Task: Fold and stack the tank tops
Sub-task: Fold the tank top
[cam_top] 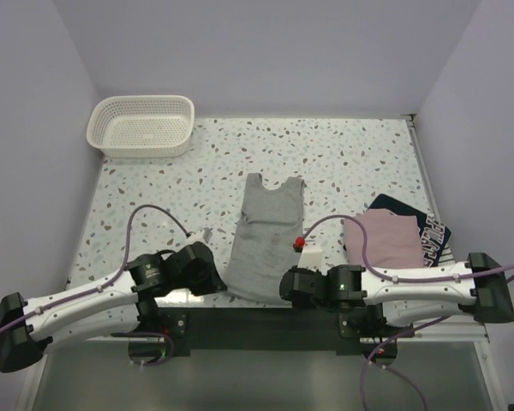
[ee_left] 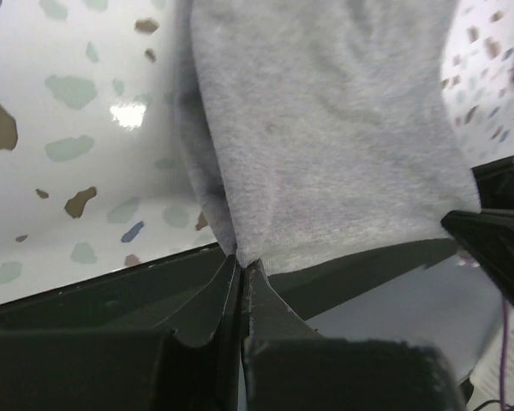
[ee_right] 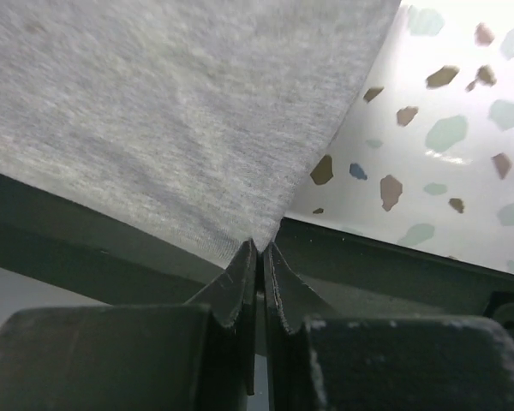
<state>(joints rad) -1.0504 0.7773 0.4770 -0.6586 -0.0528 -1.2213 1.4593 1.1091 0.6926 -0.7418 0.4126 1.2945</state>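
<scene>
You've a basket (cam_top: 141,126) upper left, pink top (cam_top: 385,238) at right. Left end effector (ee_left: 240,265) and right end effector (ee_right: 259,248) clamp grey top (cam_top: 270,231).

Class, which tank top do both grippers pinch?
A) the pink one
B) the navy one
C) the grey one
C: the wrist views show the left gripper and right gripper each shut on a near corner of the grey tank top; the pink tank top lies folded to its right.
</scene>
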